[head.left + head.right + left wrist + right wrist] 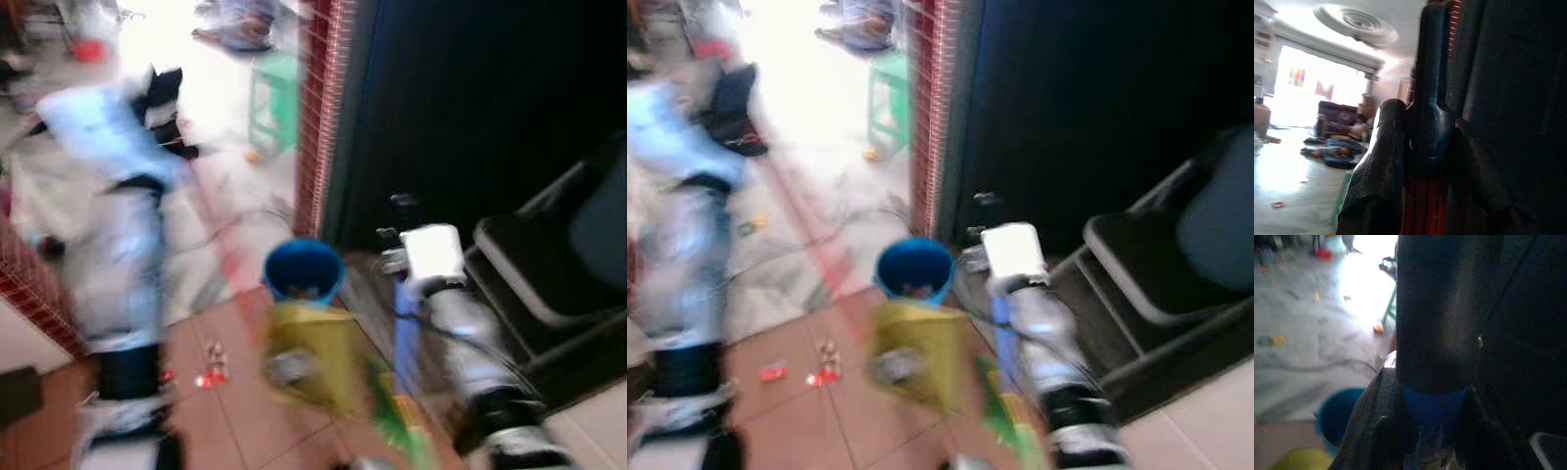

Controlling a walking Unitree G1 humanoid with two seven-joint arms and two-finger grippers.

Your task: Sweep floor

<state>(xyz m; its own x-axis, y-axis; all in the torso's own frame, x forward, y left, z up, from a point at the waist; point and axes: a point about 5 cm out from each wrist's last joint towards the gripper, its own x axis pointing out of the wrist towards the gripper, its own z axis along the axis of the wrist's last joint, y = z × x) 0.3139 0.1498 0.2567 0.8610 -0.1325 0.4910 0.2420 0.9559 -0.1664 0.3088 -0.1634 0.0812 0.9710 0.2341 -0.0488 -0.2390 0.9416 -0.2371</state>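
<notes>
Fingers of the left gripper point(1415, 196): closed on a red-striped dustpan handle point(1425, 205). Fingers of the right gripper point(1432, 431): closed on the blue handle point(1434, 409) of a green broom point(309, 357), held low beside a blue bin point(304, 269). Floor point(245, 421): red scraps point(208, 377) lie near the bin, more litter point(754, 225) beyond. Progress, by judgement: early; sweeping and emptying remain. Head views blurred.

Terracotta floor tiles point(245, 411) adjoin a pale marble floor point(225, 211) beside the red-tiled pillar point(318, 108), with a green stool point(274, 98) just beyond it, a dark chair point(549, 264) opposite, and strong daylight from a distant window point(1312, 83).
</notes>
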